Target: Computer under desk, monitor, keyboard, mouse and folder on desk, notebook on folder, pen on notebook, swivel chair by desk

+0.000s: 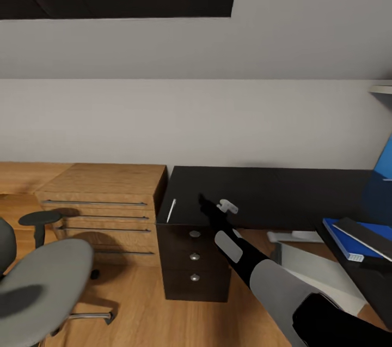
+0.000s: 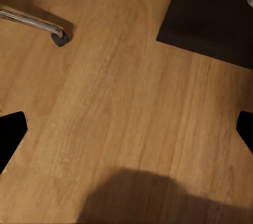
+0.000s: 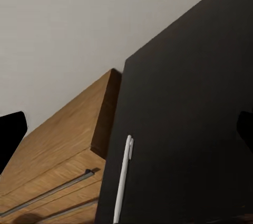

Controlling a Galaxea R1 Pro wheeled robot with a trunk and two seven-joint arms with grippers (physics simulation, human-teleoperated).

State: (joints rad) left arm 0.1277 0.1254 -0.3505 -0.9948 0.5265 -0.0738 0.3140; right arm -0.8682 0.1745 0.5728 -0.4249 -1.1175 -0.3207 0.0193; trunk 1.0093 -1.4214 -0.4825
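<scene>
on the black desk (image 1: 261,194), the pen (image 1: 171,210) lies near its edge.

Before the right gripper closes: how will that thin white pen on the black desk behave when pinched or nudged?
The thin white pen looks rigid and light, so it should lift easily. It is slim and lies flat on the glossy black desk, so a nudge may well slide or roll it. It sits close to the desk's edge beside the light oak cabinet, so a push that way could drop it.

One pen (image 1: 171,209), one folder (image 1: 348,239), one notebook (image 1: 366,236), one swivel chair (image 1: 41,276)
</scene>
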